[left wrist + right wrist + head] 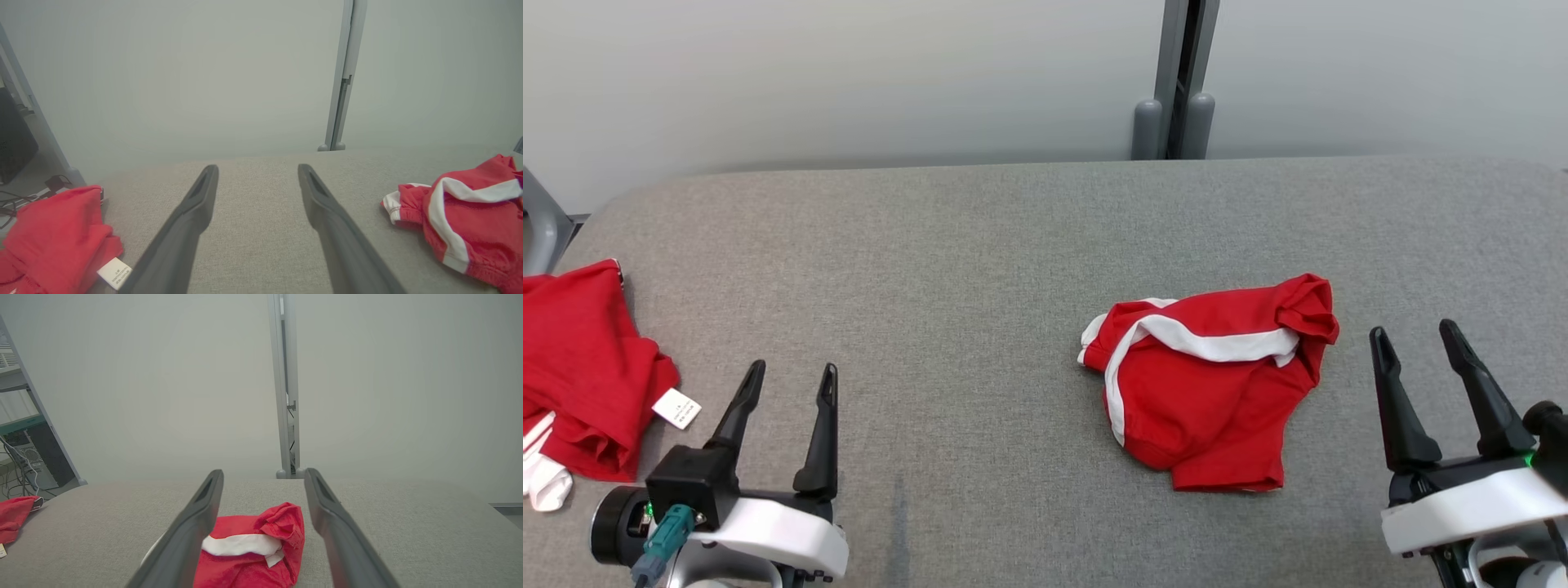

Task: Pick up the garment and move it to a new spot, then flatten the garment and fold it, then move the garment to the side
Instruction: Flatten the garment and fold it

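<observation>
Your right gripper (1413,328), open and empty, sits just right of the garment (1209,380); the open left gripper (794,367) lies farther off.

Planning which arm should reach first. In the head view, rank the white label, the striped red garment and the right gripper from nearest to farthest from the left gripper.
1. white label: just left of the left gripper, on the red pile.
2. striped red garment: centre-right of the table.
3. right gripper: beyond it, far right.

The garment (470,220) runs off the left wrist view's right edge; the label (676,407) is unreadable.
</observation>
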